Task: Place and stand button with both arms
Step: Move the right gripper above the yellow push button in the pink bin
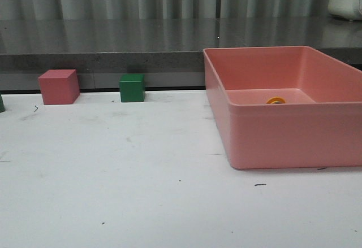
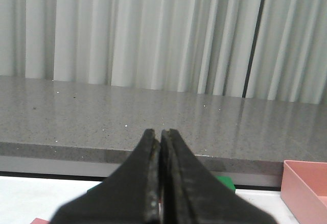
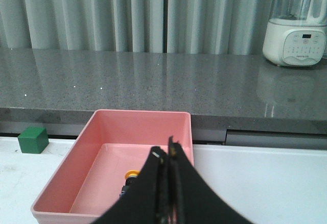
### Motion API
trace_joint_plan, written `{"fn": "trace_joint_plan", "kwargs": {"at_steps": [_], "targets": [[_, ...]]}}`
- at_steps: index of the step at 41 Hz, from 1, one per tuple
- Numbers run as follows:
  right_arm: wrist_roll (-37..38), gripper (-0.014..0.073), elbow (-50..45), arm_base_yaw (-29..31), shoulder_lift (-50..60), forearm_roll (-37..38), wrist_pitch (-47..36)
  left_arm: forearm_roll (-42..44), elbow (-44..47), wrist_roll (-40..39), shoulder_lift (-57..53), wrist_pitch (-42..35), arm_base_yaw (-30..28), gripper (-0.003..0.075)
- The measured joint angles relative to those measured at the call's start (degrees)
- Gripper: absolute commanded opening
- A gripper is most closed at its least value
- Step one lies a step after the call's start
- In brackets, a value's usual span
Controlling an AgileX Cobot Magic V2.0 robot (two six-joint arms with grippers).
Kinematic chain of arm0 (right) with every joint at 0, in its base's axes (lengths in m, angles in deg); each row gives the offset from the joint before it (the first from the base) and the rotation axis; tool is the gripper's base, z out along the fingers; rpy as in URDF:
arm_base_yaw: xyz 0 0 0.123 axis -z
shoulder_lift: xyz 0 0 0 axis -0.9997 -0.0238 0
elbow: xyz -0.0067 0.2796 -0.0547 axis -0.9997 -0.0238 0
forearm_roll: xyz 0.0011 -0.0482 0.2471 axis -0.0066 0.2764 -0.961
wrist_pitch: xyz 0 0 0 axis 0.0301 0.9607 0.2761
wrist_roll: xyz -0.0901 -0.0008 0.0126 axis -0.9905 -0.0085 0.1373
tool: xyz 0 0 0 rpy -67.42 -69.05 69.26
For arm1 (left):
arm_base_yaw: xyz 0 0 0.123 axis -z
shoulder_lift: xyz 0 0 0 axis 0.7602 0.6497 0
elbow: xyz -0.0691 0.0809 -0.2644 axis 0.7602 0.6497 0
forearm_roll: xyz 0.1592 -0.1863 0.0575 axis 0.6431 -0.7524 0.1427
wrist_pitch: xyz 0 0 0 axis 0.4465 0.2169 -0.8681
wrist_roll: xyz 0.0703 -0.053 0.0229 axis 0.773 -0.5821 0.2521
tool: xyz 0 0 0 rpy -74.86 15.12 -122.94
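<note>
Yellow-orange shows inside the pink plastic bin [image 1: 283,129]: the cap of the button [image 1: 276,100] sits on the bin floor, just ahead of the right gripper [image 3: 168,155] and a little toward the side of the green cube [image 3: 33,139]. Its dark base is partly hidden behind those fingers, so whether it stands or lies cannot be told. The right gripper's fingers are pressed together, holding nothing. The left gripper [image 2: 161,134] is likewise closed tight and empty, aimed over the white table [image 1: 141,174] at the grey stone counter [image 2: 153,117]. Beyond it sits the green cube, a pink cube [image 1: 58,86] nearby.
</note>
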Motion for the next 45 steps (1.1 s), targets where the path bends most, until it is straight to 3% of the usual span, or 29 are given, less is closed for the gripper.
{"fn": "trace_joint_plan", "kwargs": {"at_steps": [7,16,38,41,45], "targets": [[0.0,-0.0068,5.0,0.0,-8.2,0.0,3.09,0.0,-6.91,0.0,8.29,5.17,0.0,-0.002],[0.0,-0.0068,5.38,0.0,-16.12,0.0,4.29,0.0,-7.24,0.0,16.04,6.65,0.0,-0.002],[0.0,-0.0064,5.38,0.0,-18.94,0.0,4.29,-0.34,-7.24,0.0,22.45,6.74,0.0,-0.0019],[0.0,-0.002,5.38,0.0,-18.94,0.0,4.18,-0.34,-7.24,0.0,22.45,6.74,0.0,-0.0006],[0.0,0.0176,5.38,0.0,-18.94,0.42,3.82,0.42,-7.24,0.0,22.45,6.74,0.0,0.015]]}}
